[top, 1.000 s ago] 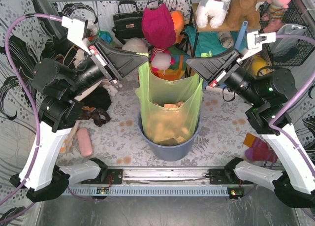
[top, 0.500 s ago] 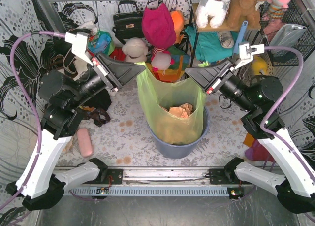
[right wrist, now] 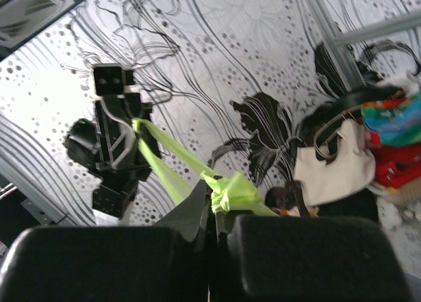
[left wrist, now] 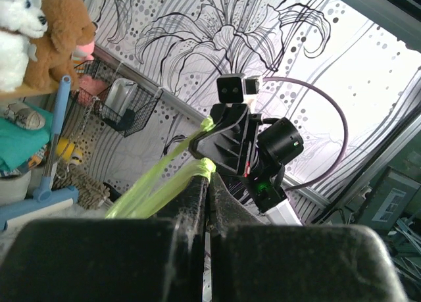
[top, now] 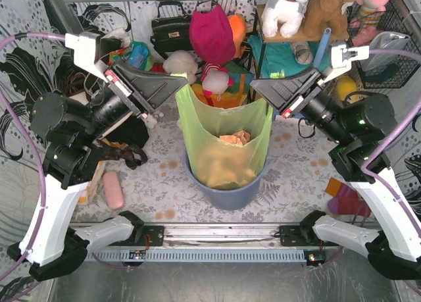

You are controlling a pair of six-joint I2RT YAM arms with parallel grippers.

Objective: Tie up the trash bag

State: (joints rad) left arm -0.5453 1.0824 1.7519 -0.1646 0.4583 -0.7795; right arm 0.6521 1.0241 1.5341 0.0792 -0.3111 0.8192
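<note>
Left gripper [top: 179, 85] and right gripper [top: 255, 87] each pinch tightly closed on a trash bag [top: 223, 141] rim flap, film taut between the jaws. Crossing them evenly should likely prevent slipping.

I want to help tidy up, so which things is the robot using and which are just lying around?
For the job:
- trash bag
- left jaws and right jaws, both shut on its top edge
- blue-grey bin that it sits in

Just lying about:
- black handbag
- white plush dog
- brown teddy bear
- pink pouch
- cream tote bag
</note>
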